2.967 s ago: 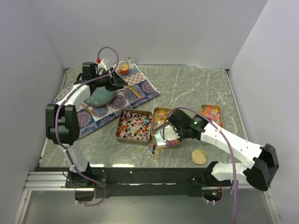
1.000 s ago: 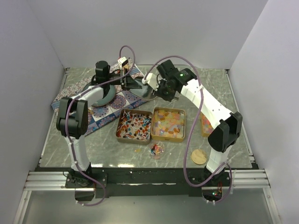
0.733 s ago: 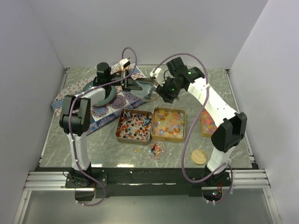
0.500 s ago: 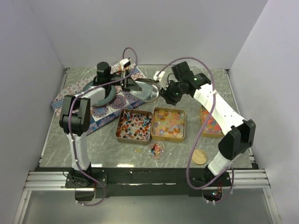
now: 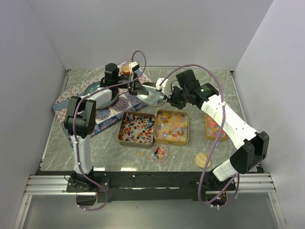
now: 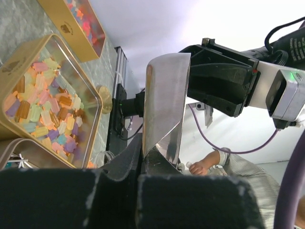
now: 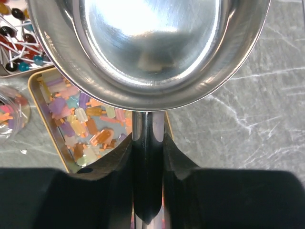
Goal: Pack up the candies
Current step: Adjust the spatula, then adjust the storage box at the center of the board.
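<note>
A steel scoop [image 5: 153,95] hangs over the table behind the tins, held from both sides. My left gripper [image 5: 138,88] is shut on its rim [image 6: 164,105], and the left gripper [image 6: 143,153] pinches the thin metal edge. My right gripper [image 5: 170,99] is shut on the scoop's handle [image 7: 147,157], and the right gripper [image 7: 147,143] has the bowl [image 7: 147,47] just ahead of it with no sweets in it. Candies fill three gold tins: red-white-black ones [image 5: 137,128], pastel ones [image 5: 171,126] [image 7: 86,124] and bright ones [image 5: 213,125], these partly behind my right arm.
A small round clear dish of candies [image 5: 160,152] lies near the front edge, with a cork disc [image 5: 203,160] to its right. A patterned cloth [image 5: 102,107] at the back left carries a teal bowl [image 5: 97,90] and a cork-topped jar [image 5: 126,69].
My right arm has swung its elbow out to the right and its wrist is still to the right of the scoop. The scoop and my left gripper have shifted slightly right.
</note>
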